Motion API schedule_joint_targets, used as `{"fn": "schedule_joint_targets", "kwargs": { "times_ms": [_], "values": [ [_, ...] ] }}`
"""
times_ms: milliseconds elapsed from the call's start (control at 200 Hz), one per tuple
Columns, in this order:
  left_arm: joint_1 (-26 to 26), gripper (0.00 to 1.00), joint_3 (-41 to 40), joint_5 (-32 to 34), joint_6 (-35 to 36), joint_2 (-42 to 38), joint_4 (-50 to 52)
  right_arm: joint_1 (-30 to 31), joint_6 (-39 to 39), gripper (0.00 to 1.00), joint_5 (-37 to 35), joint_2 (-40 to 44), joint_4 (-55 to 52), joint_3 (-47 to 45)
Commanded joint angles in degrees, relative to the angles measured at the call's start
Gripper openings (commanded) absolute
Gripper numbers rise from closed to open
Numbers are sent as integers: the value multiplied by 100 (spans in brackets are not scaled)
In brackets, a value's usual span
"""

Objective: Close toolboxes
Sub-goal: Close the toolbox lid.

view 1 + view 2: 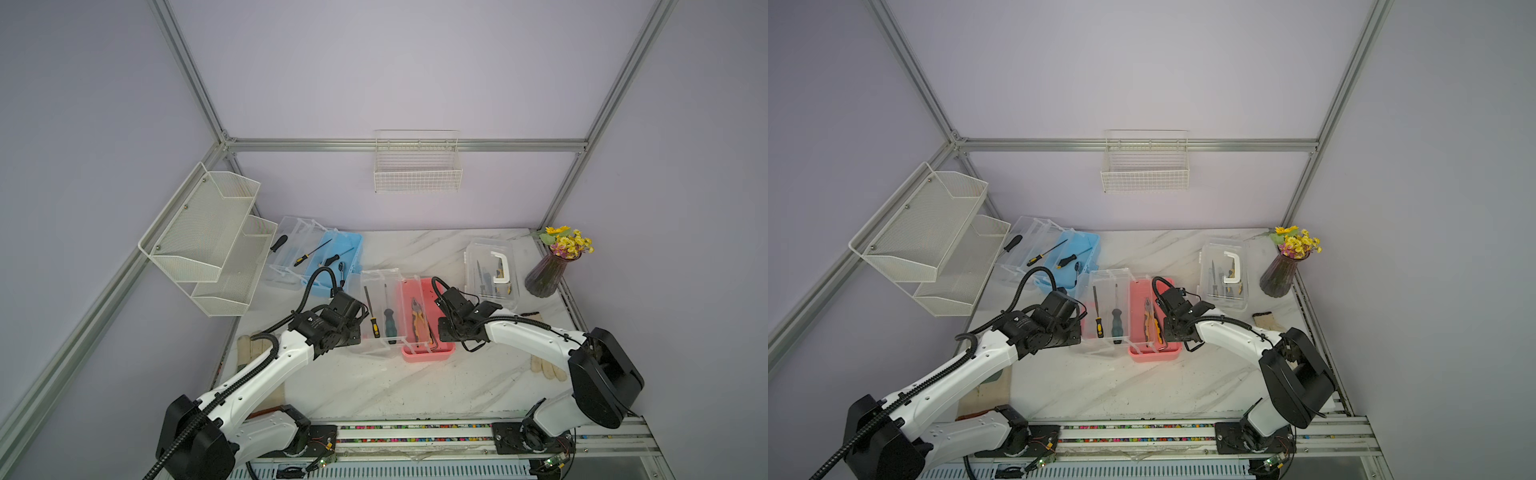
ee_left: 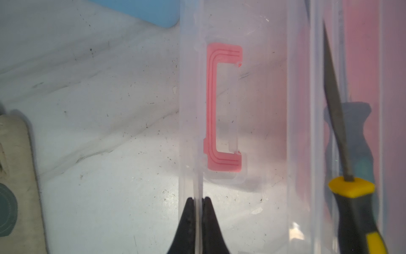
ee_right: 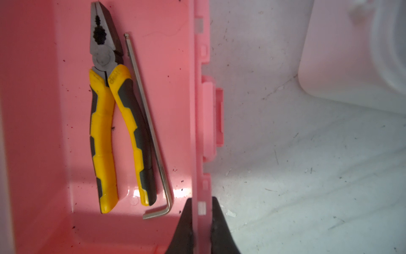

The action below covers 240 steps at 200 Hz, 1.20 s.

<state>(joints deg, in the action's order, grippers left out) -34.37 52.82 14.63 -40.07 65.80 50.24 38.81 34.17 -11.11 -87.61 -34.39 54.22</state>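
At about 10 o'clock on the tabletop (image 1: 395, 386) the blue toolbox (image 1: 336, 266) lies open, its lid thrown toward 9 o'clock. Nearer the middle stands the pink toolbox (image 1: 428, 355), also open. Our left claw (image 2: 198, 204) is pressed thin on the free edge of its clear lid (image 2: 263, 110), near the pink handle (image 2: 211, 105) that shows through the plastic. A file (image 1: 368, 299) and a screwdriver (image 1: 389, 322) lie on clear plastic between that edge and the pink base. We cannot tell whether that is an inner tray or the lid itself. Our right claw (image 3: 202, 211) pinches the base's wall on its 3 o'clock side, near the latch (image 3: 208, 118). The white toolbox (image 1: 492, 270) at 2 o'clock looks shut already.

We judge the step in hand to be swinging the pink lid over. To do it well, we should lift the edge in an arc about the hinge, toward 3 o'clock, not drag it flat. The right claw should only steady the base. It sits on the rim where the lid must seat, so we should let go there before the lid lands. We should go slowly, since the loose tools may slide.
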Motion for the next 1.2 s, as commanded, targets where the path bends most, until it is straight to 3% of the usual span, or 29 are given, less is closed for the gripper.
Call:
{"fn": "schedule_joint_targets", "kwargs": {
  "times_ms": [0,450,1045,1150,1195],
  "values": [
    [-210,0,544,573,-231,-7,228,123,177,0,-36,170,95,48],
    [-1046,0,1931,1081,391,554,530,273,406,0,972,344,1073,-350],
    [-2112,0,3084,540,309,1559,30,347,650,0,1384,-93,2118,-614],
    [-2213,14,3227,374,299,1874,-100,347,650,0,1340,-99,2134,-591],
    [-2260,25,3288,261,358,1978,-182,347,649,0,1334,-110,2125,-580]
  ]
}}
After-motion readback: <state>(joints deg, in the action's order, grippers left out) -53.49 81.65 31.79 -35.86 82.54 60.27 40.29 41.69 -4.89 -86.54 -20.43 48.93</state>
